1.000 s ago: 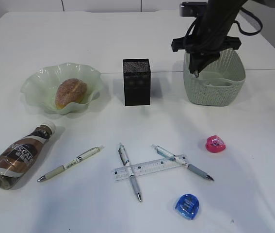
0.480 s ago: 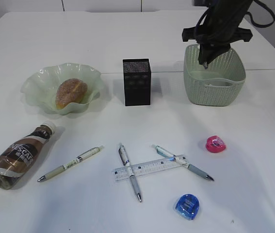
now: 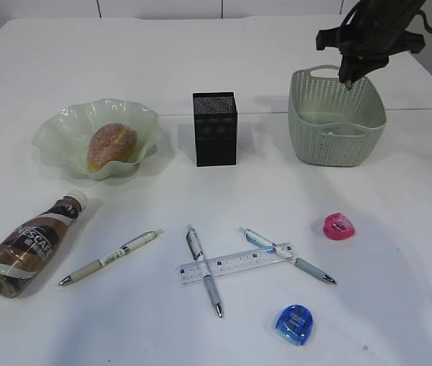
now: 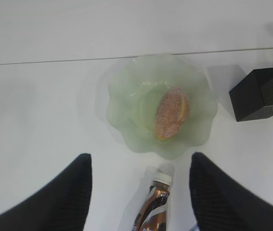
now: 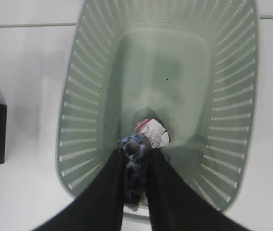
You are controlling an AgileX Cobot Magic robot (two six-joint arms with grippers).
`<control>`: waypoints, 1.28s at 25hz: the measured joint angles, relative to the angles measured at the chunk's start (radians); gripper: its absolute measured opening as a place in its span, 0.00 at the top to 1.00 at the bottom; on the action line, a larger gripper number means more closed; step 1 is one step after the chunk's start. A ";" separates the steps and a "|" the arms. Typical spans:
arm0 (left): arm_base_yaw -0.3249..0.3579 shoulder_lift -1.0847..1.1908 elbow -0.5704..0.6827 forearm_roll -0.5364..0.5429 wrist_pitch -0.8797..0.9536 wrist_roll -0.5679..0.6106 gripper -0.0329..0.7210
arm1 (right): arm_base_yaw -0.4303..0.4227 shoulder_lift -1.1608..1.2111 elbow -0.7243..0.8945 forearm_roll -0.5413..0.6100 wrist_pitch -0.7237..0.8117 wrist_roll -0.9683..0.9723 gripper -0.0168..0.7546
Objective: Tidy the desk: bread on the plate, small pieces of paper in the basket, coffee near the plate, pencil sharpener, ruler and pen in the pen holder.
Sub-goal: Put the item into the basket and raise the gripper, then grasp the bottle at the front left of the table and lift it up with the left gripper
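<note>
Paper (image 5: 151, 132) lies in the basket (image 5: 78, 130) at twelve o'clock of your right fingers (image 5: 135, 183) — seemingly clenched on a blue-grey scrap (image 5: 134, 149).

Right gripper (image 3: 347, 76) above basket (image 3: 337, 141) rim, bread (image 3: 112, 145) on plate (image 3: 59, 133), pen holder (image 3: 215, 128) upright between them, coffee (image 3: 31, 244) lying down, ruler (image 3: 236, 263) across two pens, two sharpeners nearby

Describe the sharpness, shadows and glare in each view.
Exterior view: evenly lit and sharp; soft shadows beside the pen holder and basket; no strong glare. Left wrist view: slightly soft; the left gripper's fingers are blurred dark shapes, the plate washed pale. Right wrist view: the right gripper's fingers are out of focus; the basket's walls are in soft shade.
</note>
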 joint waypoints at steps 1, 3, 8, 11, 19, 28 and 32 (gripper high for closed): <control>0.000 0.000 0.000 0.000 0.000 0.000 0.36 | -0.006 0.010 -0.004 0.000 -0.002 0.000 0.80; 0.000 0.000 0.000 0.000 0.000 0.000 0.36 | -0.013 0.028 -0.004 0.000 -0.011 0.000 0.80; 0.000 0.000 0.000 -0.001 0.000 0.000 0.36 | -0.017 0.058 -0.006 -0.020 -0.045 0.000 0.78; 0.000 0.000 0.000 -0.001 0.000 0.000 0.36 | -0.017 0.066 -0.012 -0.022 -0.054 0.000 0.68; 0.000 0.000 0.000 -0.008 0.000 0.000 0.36 | -0.017 0.102 -0.017 -0.024 -0.057 0.004 0.31; 0.000 0.000 0.000 -0.008 0.000 0.000 0.36 | -0.019 0.064 -0.055 -0.024 0.059 0.006 0.30; 0.000 0.000 0.000 -0.008 0.000 0.000 0.36 | -0.019 -0.032 -0.056 -0.024 0.111 0.006 0.30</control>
